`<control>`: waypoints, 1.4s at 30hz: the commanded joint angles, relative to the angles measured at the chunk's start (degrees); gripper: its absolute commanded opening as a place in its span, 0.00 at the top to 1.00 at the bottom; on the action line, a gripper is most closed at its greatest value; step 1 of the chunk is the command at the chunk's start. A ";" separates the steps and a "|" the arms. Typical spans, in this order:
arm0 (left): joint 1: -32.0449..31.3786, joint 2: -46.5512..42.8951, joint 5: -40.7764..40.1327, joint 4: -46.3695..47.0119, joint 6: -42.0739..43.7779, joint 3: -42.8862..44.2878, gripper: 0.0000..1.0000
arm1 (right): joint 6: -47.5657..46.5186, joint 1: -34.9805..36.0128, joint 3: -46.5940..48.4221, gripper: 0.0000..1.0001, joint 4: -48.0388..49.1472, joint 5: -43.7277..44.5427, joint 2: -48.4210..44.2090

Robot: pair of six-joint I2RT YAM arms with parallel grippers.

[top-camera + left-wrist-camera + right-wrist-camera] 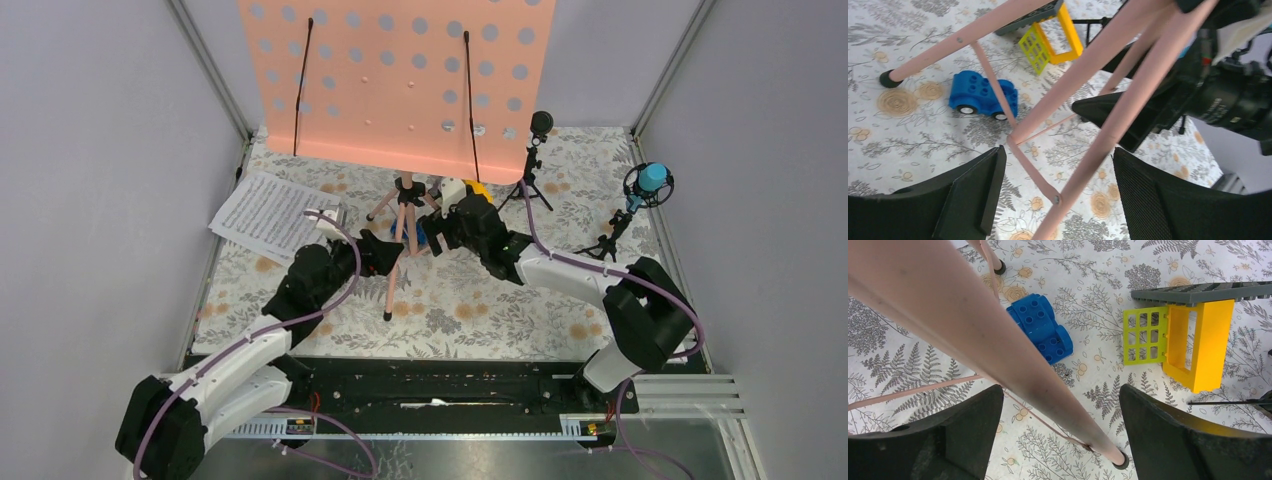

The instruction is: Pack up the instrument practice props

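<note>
The pink stand point(400, 80) sits mid-mat point(480, 300) on its tripod. Both arms reach in low from opposite sides. The left gripper point(1058, 170) and right gripper point(1060, 405) each straddle a leg, jaws wide, clamping nothing.

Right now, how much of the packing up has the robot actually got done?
Nothing looks packed yet: the sheet music lies loose on the table, and the black mic and blue mic stand upright. In hand: the left tool and right tool, both open, straddle legs of the upright pink music stand, not gripping. Left: everything.
</note>
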 commanded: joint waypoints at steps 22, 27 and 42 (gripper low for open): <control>-1.27 9.54 -4.27 -4.23 6.84 7.53 0.09 | 0.84 -1.53 1.22 0.21 4.23 -0.93 -0.68; -1.26 9.87 -4.27 -6.63 7.09 9.06 0.09 | 1.59 -1.53 1.31 0.20 2.64 0.31 -2.12; -3.47 10.07 -8.34 1.46 7.41 4.75 0.22 | -2.24 -1.53 -4.34 0.37 14.45 3.23 -3.02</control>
